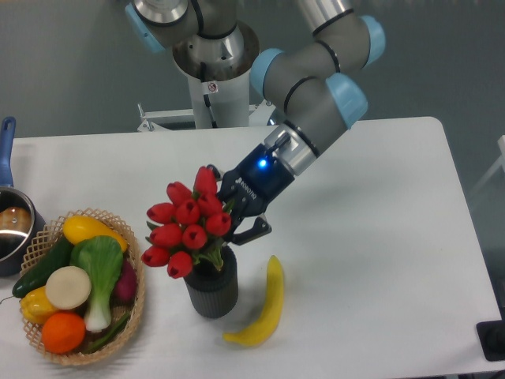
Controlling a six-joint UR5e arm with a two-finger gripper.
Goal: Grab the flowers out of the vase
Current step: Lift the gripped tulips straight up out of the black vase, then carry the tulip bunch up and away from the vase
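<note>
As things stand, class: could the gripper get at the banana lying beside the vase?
Probably not without letting go first. The gripper appears shut on the flowers, whose stems still reach into the vase. The banana itself lies uncovered on the table, just right of the vase.
</note>
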